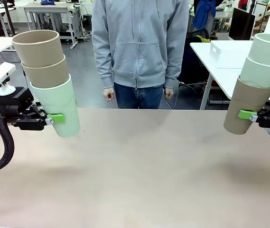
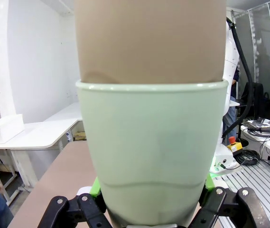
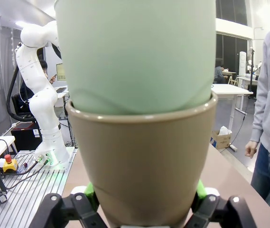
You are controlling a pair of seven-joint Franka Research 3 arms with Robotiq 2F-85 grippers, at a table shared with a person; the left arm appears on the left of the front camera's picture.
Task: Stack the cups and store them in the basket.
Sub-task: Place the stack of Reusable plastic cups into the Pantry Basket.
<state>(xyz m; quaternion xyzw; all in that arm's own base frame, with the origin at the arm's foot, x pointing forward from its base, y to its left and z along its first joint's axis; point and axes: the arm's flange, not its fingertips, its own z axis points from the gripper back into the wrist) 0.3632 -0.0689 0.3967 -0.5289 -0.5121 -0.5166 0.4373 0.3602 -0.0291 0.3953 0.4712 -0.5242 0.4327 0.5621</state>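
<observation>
Mint-based stack of three cups (image 1: pixel 49 80) hangs clamped in the left gripper (image 1: pixel 59 119), tan-based stack (image 1: pixel 260 76) likewise in the right gripper (image 1: pixel 244 115), both tilted above the table (image 1: pixel 139 166) — stacking looks half done, so the next move calls for nesting one stack into the other.

Front camera: fixed at near tabletop (image 1: pixel 139 166) edge between arms, faces across toward person (image 1: pixel 139 47) at far edge, mid distance. Left wrist camera: looks along own jaws, mint cup (image 2: pixel 151 152) right against lens. Right wrist camera: same, tan cup (image 3: pixel 142 156) close. All three share tabletop, person.
</observation>
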